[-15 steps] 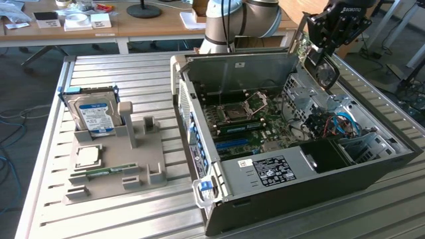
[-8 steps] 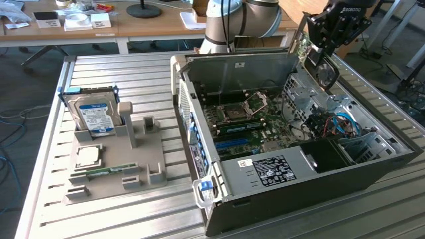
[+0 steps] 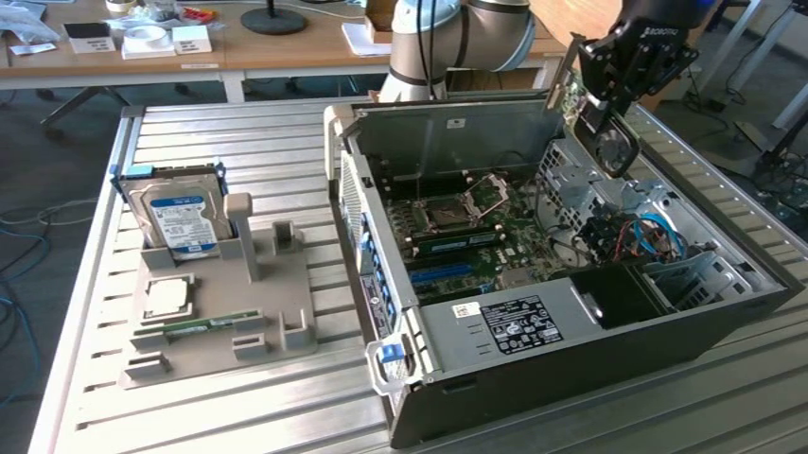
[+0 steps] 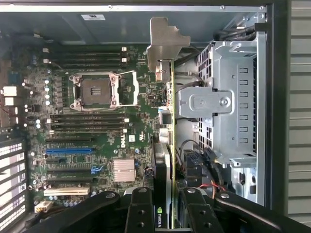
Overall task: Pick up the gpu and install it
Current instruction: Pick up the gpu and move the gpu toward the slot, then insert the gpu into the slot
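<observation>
My gripper (image 3: 596, 93) hangs over the far right corner of the open computer case (image 3: 569, 359) and is shut on the gpu (image 3: 574, 90). The card is held on edge, its silver bracket (image 3: 565, 66) pointing up and away. In the wrist view the gpu (image 4: 166, 145) runs edge-on away from my gripper (image 4: 167, 216), a black finger (image 4: 140, 211) on each side. Its bracket (image 4: 163, 41) is at the far end. The card hovers above the motherboard (image 4: 97, 121), between the CPU socket (image 4: 95, 91) and the metal drive cage (image 4: 228, 97). It sits in no slot.
A grey parts holder (image 3: 272, 284) at the exterior view's left carries a hard drive (image 3: 184, 216), a CPU (image 3: 168, 296) and a green memory stick (image 3: 202, 327). Expansion slots, one of them blue (image 4: 68, 150), lie on the board. Cables (image 3: 644, 236) crowd the case's right side. A wooden desk (image 3: 253, 47) stands behind.
</observation>
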Controlling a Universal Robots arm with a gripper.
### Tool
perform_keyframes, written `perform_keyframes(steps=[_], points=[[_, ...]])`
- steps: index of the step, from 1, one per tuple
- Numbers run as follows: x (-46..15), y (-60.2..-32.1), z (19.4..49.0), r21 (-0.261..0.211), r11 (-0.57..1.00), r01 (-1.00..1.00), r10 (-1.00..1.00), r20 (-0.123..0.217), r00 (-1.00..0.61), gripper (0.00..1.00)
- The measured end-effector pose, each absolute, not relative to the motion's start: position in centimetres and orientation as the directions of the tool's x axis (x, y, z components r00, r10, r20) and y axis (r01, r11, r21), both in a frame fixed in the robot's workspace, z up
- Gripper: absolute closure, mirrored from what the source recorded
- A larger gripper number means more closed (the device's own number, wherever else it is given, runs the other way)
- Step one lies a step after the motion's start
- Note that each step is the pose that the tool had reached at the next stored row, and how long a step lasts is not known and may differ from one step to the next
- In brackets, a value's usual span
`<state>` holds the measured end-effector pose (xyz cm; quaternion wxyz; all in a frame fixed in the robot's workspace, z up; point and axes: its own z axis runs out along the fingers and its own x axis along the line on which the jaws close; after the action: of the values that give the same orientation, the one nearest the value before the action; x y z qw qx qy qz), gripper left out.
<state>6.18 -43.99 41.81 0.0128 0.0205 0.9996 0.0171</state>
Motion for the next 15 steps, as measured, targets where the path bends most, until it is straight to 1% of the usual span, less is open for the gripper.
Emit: perform_keyframes(steps=[15], points=[[6.18,-43.95,41.73,0.035,0.999,0.041,0.041,-0.025,-0.999,0.73]])
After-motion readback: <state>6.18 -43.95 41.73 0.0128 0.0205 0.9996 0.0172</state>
